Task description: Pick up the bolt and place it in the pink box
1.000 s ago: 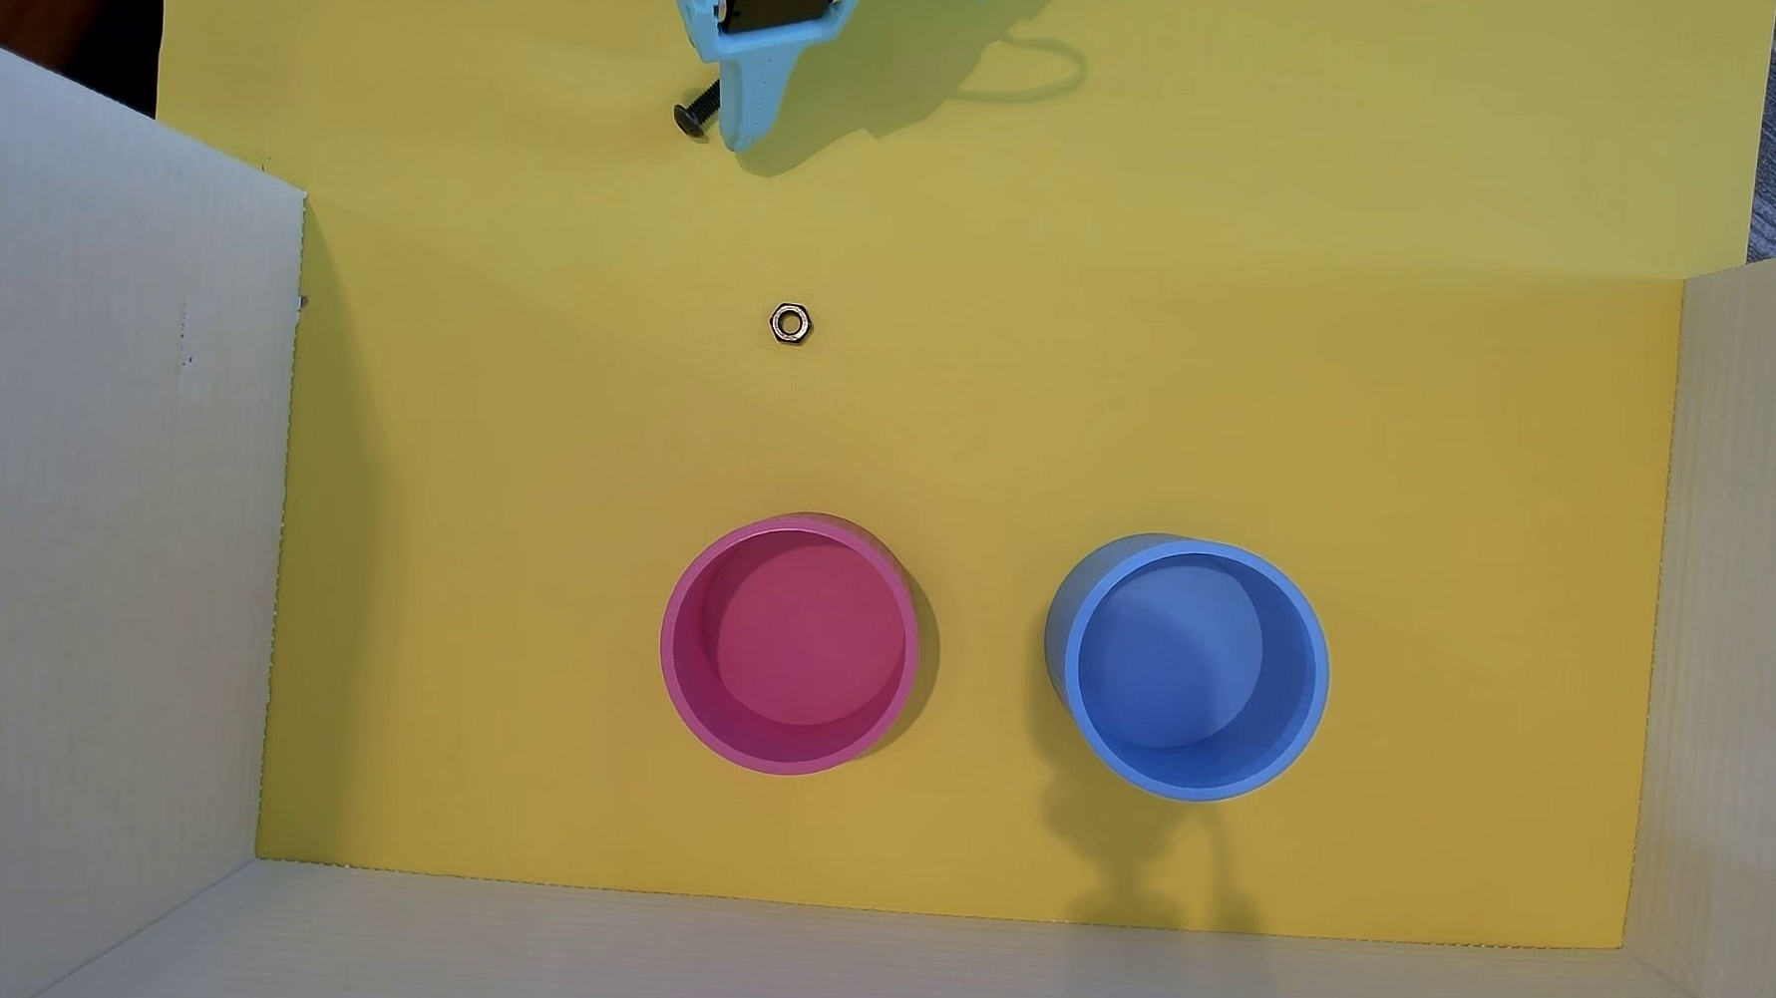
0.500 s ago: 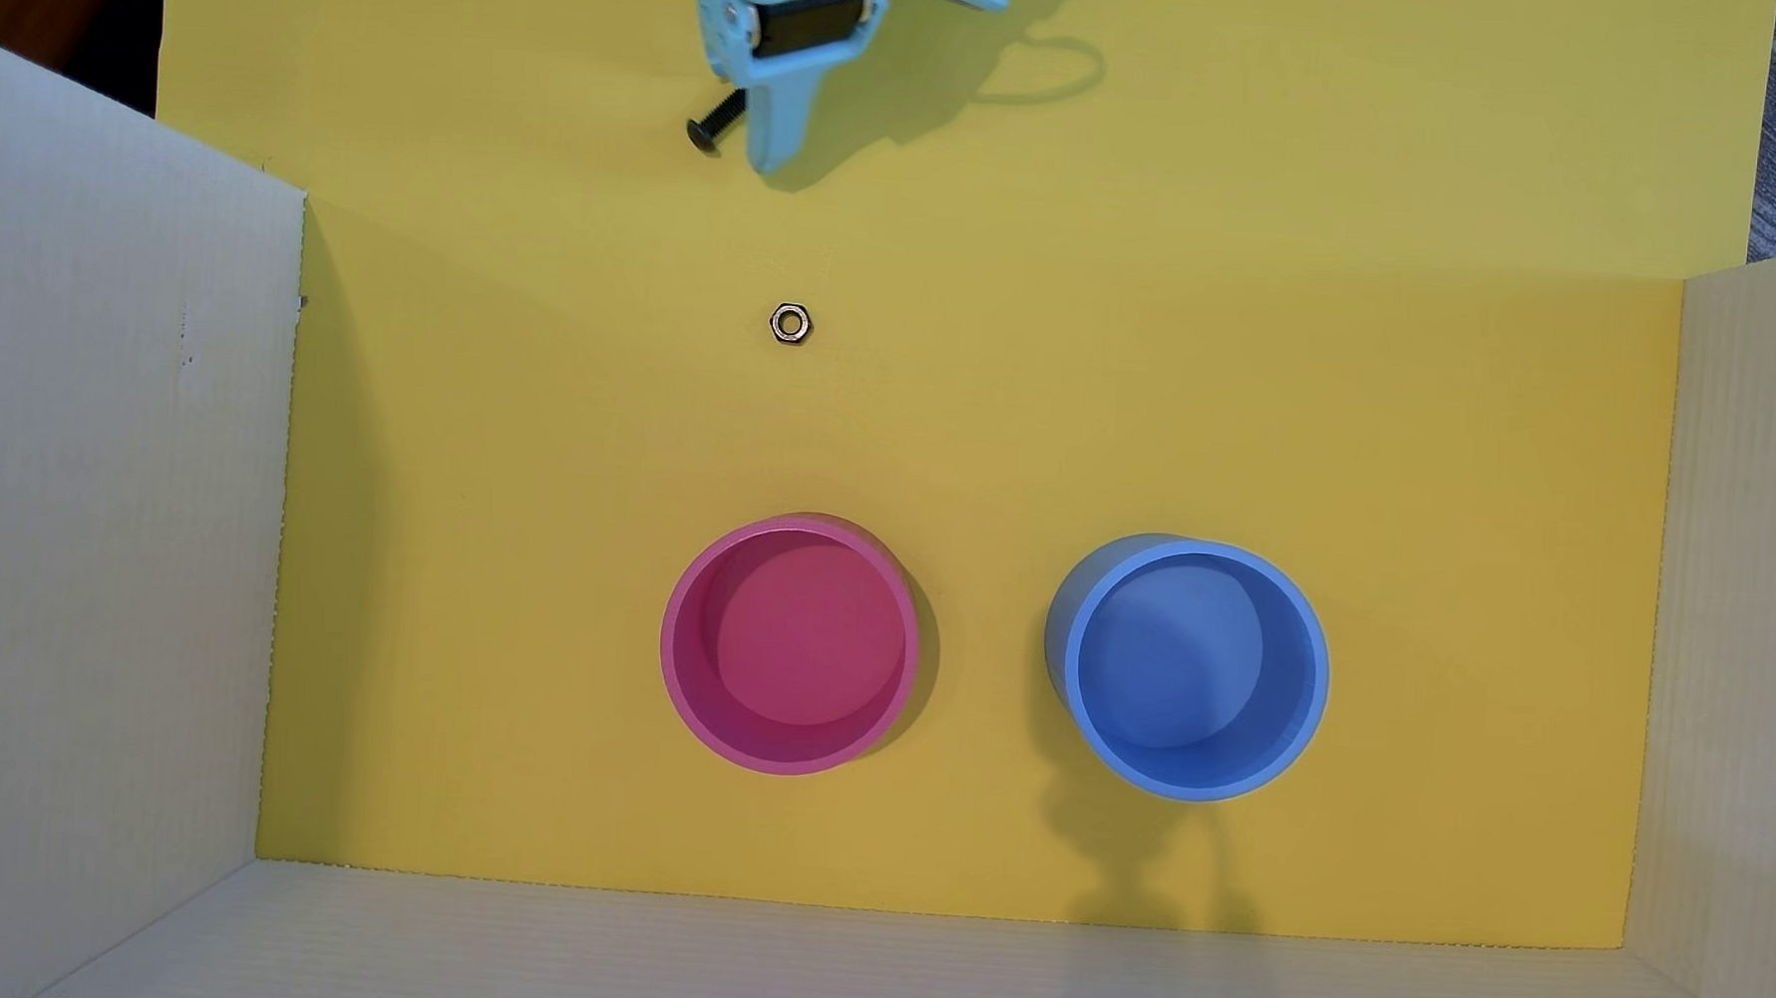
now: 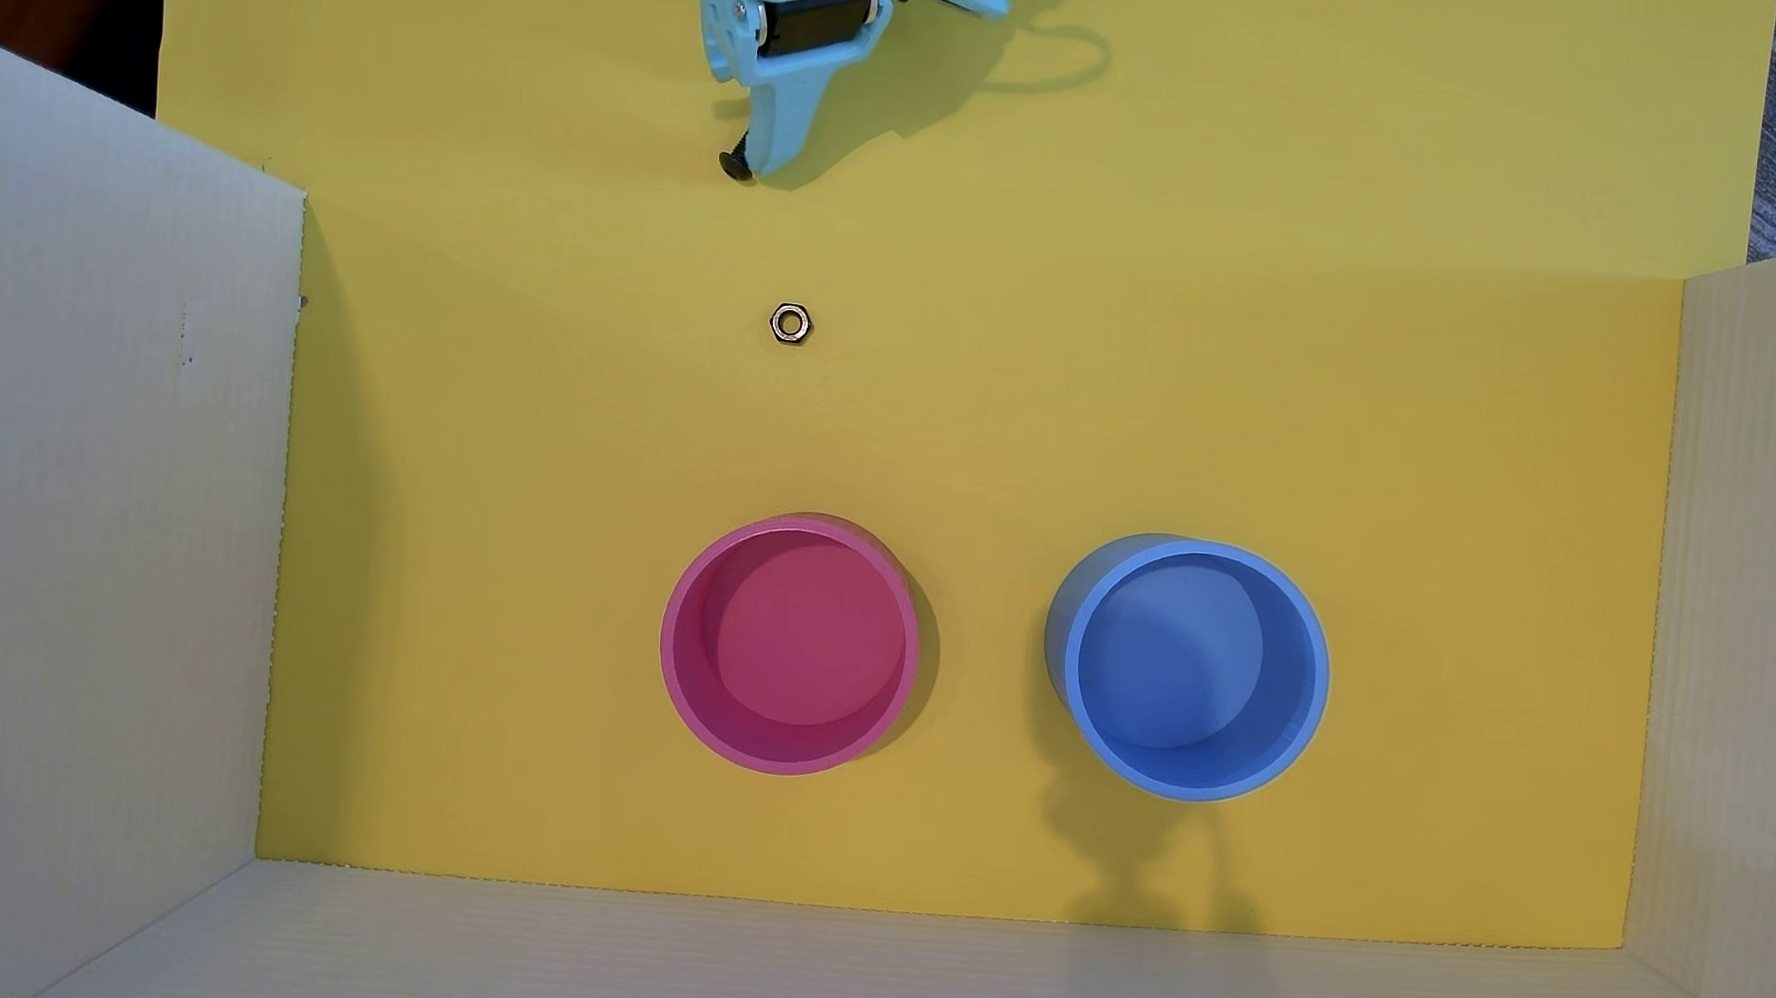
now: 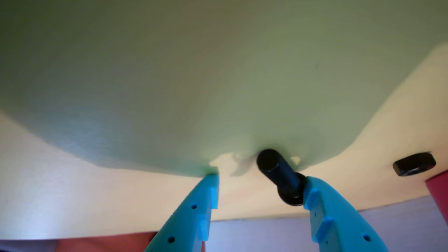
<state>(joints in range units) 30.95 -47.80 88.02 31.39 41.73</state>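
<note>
- Now we are seeing the bolt (image 3: 737,161) lying further down the overhead view than half a second ago, swung closer in against the turquoise finger tip, with less of its shank showing.
- We are also seeing the gripper (image 3: 764,167) reaching slightly lower down the yellow mat (image 3: 1283,392) than before, while the hex nut (image 3: 790,323) and both cups are sitting where they were.
- We are finding the pink box (image 3: 789,645) empty, standing well apart from the bolt towards the bottom of the overhead view.
- We are finding the blue cup (image 3: 1193,668) empty as well, just to the right of the pink one in that view.
- We are looking at the gripper (image 4: 260,189) in the wrist view with a clear gap between its fingers (image 4: 196,213), parted moderately and gripping nothing.
- We are noticing the bolt (image 4: 281,175) resting on the mat and touching the inner edge of the right-hand finger there, with open mat between it and the other finger.
</note>
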